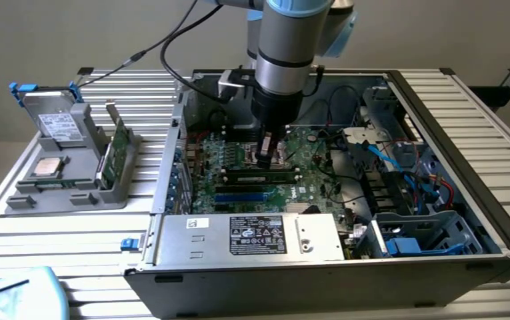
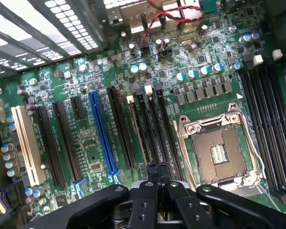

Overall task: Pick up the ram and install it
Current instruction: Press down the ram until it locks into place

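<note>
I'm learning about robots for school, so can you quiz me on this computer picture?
1. True or false: the tool is inside the open computer case, above the green motherboard.
2. Where is the ram? A: standing in a motherboard slot. B: on the grey stand outside the case. C: on top of the silver power box.
3. Fill in: the square socket with the metal frame is ____ (empty or filled).
Key: 1 true; 2 A; 3 empty.
</note>
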{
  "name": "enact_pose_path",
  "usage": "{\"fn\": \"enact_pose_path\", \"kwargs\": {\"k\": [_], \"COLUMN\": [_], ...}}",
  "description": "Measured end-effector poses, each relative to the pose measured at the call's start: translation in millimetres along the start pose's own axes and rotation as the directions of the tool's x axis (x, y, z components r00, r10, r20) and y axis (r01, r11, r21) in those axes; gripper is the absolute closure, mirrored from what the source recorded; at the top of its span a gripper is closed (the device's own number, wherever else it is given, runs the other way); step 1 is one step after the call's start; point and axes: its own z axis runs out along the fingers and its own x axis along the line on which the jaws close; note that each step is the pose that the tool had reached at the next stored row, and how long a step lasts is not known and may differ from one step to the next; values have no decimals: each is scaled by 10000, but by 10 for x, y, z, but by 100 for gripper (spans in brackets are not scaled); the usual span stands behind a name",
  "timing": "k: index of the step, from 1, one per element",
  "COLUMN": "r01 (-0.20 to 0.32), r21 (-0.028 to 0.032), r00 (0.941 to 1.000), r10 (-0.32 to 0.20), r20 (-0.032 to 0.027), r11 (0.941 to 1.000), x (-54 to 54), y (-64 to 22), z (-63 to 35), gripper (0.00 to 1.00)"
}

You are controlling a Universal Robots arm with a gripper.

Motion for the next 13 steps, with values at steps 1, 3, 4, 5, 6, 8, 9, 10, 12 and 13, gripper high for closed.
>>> {"fn": "enact_pose_path", "kwargs": {"k": [1,3,4,5,6,8,9,10,12,13], "r01": [-182,-505,-659,-816,-957,-1272,-1430,-1587,-1909,-2074], "r21": [-3,-10,-13,-17,-21,-29,-34,-38,-48,-54], "r00": [9998,9987,9978,9966,9954,9918,9897,9872,9815,9781], "r10": [182,505,659,816,957,1272,1430,1588,1910,2074], "r20": [13,37,49,62,71,96,107,119,143,155], "r11": [9998,9987,9978,9967,9954,9919,9897,9873,9816,9782], "x": [0,0,0,0,0,0,0,0,0,0], "y": [0,0,0,0,0,-1,-1,-1,-1,-1], "z": [1,3,4,6,6,9,10,11,13,14], "gripper": [89,89,89,89,89,89,89,89,89,89]}}
